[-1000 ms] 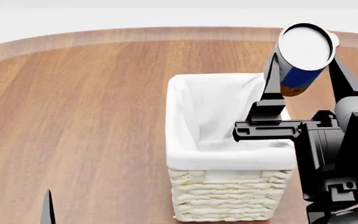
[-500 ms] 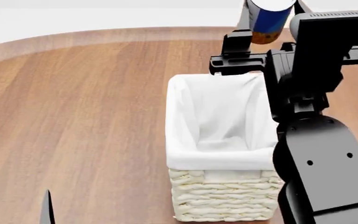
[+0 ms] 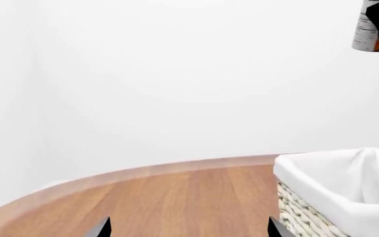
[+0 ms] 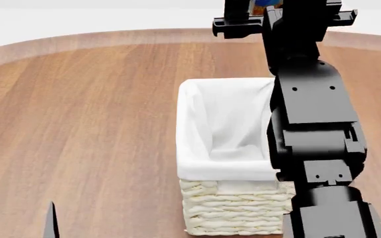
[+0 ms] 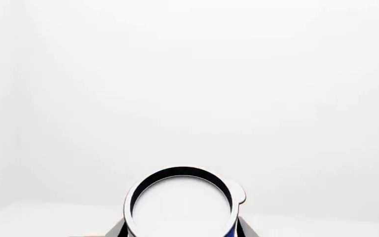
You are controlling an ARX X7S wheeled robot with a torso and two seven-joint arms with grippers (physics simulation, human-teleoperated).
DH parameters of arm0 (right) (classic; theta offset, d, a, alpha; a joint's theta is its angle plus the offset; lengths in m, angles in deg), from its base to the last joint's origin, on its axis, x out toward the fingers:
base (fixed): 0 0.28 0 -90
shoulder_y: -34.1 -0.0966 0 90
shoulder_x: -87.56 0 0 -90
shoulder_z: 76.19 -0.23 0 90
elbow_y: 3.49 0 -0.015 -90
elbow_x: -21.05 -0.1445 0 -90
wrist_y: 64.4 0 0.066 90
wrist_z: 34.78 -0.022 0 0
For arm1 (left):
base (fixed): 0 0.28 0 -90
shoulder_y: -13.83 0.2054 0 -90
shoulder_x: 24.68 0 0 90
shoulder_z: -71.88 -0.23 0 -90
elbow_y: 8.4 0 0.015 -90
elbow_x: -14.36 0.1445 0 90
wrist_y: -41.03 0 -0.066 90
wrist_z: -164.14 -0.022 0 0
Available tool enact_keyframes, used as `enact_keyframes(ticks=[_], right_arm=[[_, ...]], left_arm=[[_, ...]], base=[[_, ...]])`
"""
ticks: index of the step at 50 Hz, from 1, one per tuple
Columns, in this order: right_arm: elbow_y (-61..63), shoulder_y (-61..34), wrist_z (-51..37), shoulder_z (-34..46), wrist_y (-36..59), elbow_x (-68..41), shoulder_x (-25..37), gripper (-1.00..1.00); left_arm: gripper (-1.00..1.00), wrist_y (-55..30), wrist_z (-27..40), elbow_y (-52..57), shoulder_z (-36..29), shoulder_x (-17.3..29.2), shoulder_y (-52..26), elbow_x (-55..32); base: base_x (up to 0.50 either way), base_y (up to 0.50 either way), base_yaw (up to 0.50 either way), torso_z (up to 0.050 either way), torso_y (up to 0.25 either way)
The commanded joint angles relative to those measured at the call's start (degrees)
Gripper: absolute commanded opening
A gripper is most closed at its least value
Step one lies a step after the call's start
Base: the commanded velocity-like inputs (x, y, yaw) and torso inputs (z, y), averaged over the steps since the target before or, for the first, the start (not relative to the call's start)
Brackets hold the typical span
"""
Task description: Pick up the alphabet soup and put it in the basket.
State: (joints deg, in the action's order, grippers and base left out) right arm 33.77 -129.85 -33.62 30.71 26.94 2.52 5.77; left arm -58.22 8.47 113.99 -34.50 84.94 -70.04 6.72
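The right arm rises up the right of the head view, its right gripper (image 4: 265, 6) at the top edge grasping the alphabet soup (image 5: 180, 203) above the basket (image 4: 233, 148). Left gripper (image 3: 188, 228) tips spread apart.

right arm (image 4: 313, 129) stretched forward, raised high; right gripper (image 5: 179, 232) clamped. left gripper (image 3: 186, 228) low, spread.
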Motion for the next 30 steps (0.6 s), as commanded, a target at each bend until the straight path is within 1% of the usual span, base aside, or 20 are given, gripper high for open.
enact_keyframes(ticks=[1,5,11,12,15,16,21,23,25,26,27,30], right_arm=[[-22.2,-10.1,4.5,-1.4,-8.2,5.6,-4.4,-1.00],[-22.2,-10.9,5.0,-3.6,-3.8,8.2,-4.8,-1.00],[-22.2,-10.6,4.7,-5.8,-0.1,13.1,-5.2,-1.00],[-22.2,-10.7,5.8,-6.2,1.9,13.5,-5.4,-1.00],[-22.2,-10.7,6.2,-6.7,3.7,15.3,-5.6,-1.00],[-22.2,-10.9,7.7,-7.5,5.8,15.0,-5.7,-1.00],[-22.2,-10.9,7.5,-6.3,10.0,18.1,-6.0,-1.00],[-22.2,-11.1,9.4,-7.7,13.2,17.1,-6.0,-1.00],[-22.2,-10.9,8.9,-6.6,14.0,18.3,-6.0,-1.00],[-22.2,-11.1,9.7,-7.4,15.4,17.6,-6.0,-1.00],[-22.2,-11.0,9.5,-7.3,14.8,17.9,-6.0,-1.00],[-22.2,-10.7,9.5,-7.0,18.5,18.4,-6.0,-1.00]], left_arm=[[1.00,-0.3,0.1,-0.2,-0.3,0.1,-0.3,-0.2],[1.00,-0.4,0.2,-0.2,-0.4,0.1,-0.4,-0.2],[1.00,-0.5,0.2,0.2,-0.5,0.3,-0.2,-0.3],[1.00,-0.5,0.3,0.1,-0.5,0.3,-0.2,-0.3],[1.00,-0.5,0.3,0.1,-0.5,0.3,-0.2,-0.3],[1.00,-0.6,0.3,0.1,-0.5,0.4,-0.2,-0.3],[1.00,-0.5,0.4,0.0,-0.6,0.4,-0.3,-0.5],[1.00,-0.4,0.4,-0.3,-0.6,0.4,-0.4,-0.5],[1.00,-0.4,0.4,-0.4,-0.6,0.4,-0.4,-0.6],[1.00,-0.5,0.4,-0.3,-0.6,0.5,-0.4,-0.6],[1.00,-0.5,0.4,-0.3,-0.6,0.5,-0.4,-0.6],[1.00,-0.3,0.3,-0.8,-0.7,0.5,-0.6,-0.8]], base=[[0.00,0.00,0.00,0.000,0.000],[0.00,0.00,0.00,0.000,0.003],[0.00,0.00,0.00,0.000,0.000],[0.00,0.00,0.00,0.000,0.000],[0.00,0.00,0.00,0.000,0.000],[0.00,0.00,0.00,0.000,0.000],[0.00,0.00,0.00,0.000,0.002],[0.00,0.00,0.00,0.000,0.000],[0.00,0.00,0.00,0.000,0.000],[0.00,0.00,0.00,0.000,0.000],[0.00,0.00,0.00,0.000,0.000],[0.00,0.00,0.00,0.000,0.003]])
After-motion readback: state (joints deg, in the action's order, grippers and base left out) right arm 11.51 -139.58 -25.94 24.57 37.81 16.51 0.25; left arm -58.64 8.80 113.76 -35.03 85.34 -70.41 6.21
